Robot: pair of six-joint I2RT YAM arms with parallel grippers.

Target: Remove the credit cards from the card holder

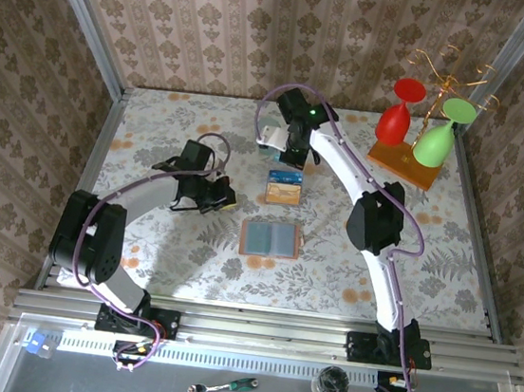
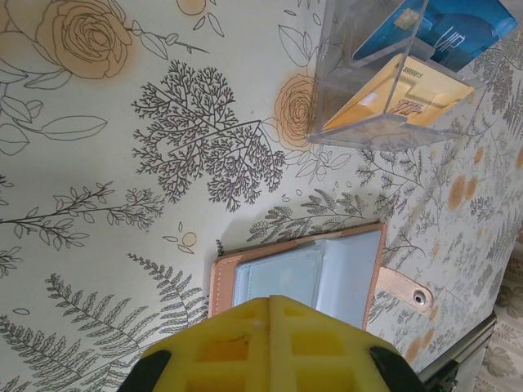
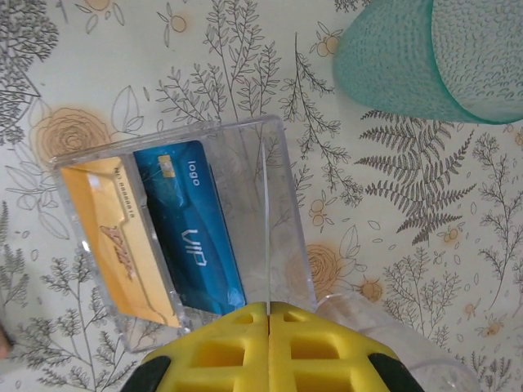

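The card holder (image 1: 271, 239) lies open flat on the table, tan leather edge, grey-blue pockets up; it also shows in the left wrist view (image 2: 343, 269) with its snap strap to the right. A blue credit card (image 3: 192, 229) and an orange credit card (image 3: 114, 245) stand side by side in a clear acrylic stand (image 1: 283, 185), behind the holder. My left gripper (image 2: 270, 300) is shut and empty, hovering just off the holder's back left corner. My right gripper (image 3: 268, 309) is shut on a thin card, just behind the stand (image 1: 292, 158).
A wooden rack base (image 1: 402, 163) with a red glass (image 1: 396, 117) and a green glass (image 1: 438, 138) stands at the back right. A teal-green textured glass (image 3: 417, 57) shows at the top right of the right wrist view. Metal frame rails edge the table.
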